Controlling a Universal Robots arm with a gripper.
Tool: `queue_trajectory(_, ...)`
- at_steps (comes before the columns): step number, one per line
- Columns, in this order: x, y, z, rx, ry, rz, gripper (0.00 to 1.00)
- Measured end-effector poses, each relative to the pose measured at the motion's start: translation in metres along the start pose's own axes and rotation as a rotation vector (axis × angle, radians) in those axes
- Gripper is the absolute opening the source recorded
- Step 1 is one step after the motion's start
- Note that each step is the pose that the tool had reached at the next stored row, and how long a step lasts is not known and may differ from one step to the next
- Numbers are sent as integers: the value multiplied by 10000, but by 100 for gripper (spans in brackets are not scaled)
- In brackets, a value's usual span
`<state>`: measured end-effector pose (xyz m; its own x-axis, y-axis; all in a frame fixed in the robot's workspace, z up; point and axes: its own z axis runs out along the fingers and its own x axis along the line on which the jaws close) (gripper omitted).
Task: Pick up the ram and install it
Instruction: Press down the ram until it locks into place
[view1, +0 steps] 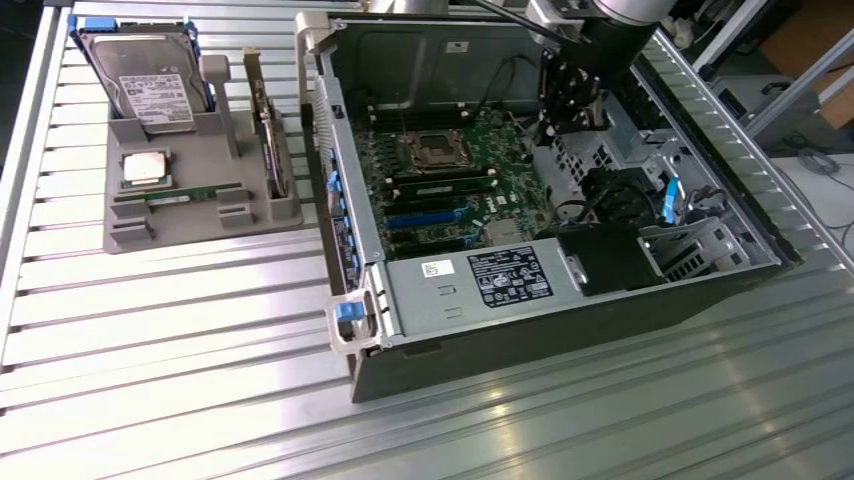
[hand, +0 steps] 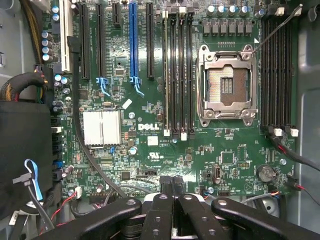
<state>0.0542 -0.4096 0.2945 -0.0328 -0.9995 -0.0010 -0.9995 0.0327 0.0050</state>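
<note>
One word reads clearly — "DELL" on motherboard (hand: 150, 145).

We take this for a robotics lab or test workshop. Below the gripper (view1: 571, 112) lies an opened desktop computer case (view1: 534, 320) with its motherboard (hand: 165, 125) bare, resting on a ribbed aluminium workbench (view1: 174, 350). Well off to the exterior view's left of the gripper stands a grey parts holder (view1: 187, 200) presenting a hard drive (view1: 150, 85) and a processor chip (view1: 144, 168). Beyond the arm, on the exterior view's right, we see aluminium framing (view1: 787, 95) and cables (view1: 817, 160).
</note>
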Motion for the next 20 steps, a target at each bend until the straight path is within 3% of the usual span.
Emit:
queue_trajectory(3, 0, -1, 0, 1, 18, 383, 10)
queue_trajectory(9, 0, -2, 4, 1, 21, 1958, 10)
queue_trajectory(20, 0, -2, 5, 5, 56, 3074, 10)
